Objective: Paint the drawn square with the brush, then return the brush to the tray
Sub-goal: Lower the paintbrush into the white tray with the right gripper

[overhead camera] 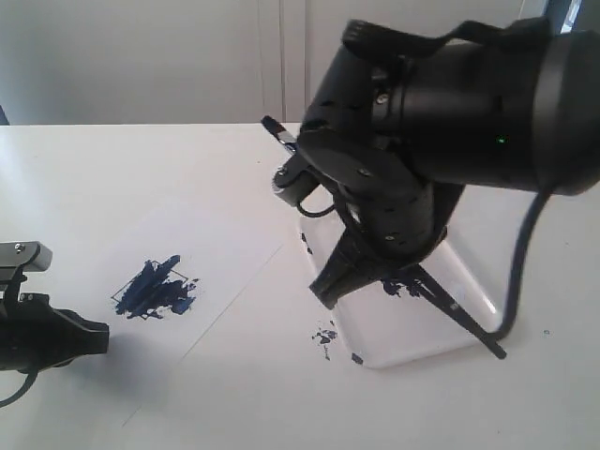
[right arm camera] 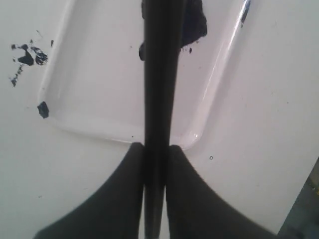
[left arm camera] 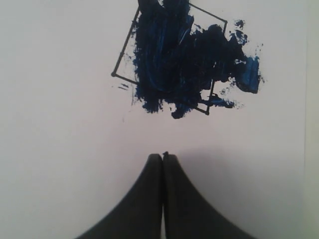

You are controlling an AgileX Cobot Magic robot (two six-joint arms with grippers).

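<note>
The drawn square (overhead camera: 155,286) on the paper is smeared with dark blue paint that spills past its pen lines (left arm camera: 169,59). My left gripper (overhead camera: 98,335) hovers just short of it, shut and empty (left arm camera: 163,155). My right gripper (right arm camera: 157,148) is shut on the brush (right arm camera: 159,74), whose black handle runs between the fingers over the tray (right arm camera: 99,89). In the exterior view the handle (overhead camera: 459,317) slants down past the tray's rim (overhead camera: 422,352). A dark tip pokes out beyond the arm at the upper left (overhead camera: 274,128). The arm's body hides the grip itself there.
The tray holds a dark blue paint blot (right arm camera: 194,25), seen under the arm (overhead camera: 403,286). Paint splatters (overhead camera: 325,335) mark the table beside the tray's near corner (right arm camera: 27,55). The white paper sheet (overhead camera: 216,234) lies left of the tray. The bulky right arm (overhead camera: 450,103) fills the upper right.
</note>
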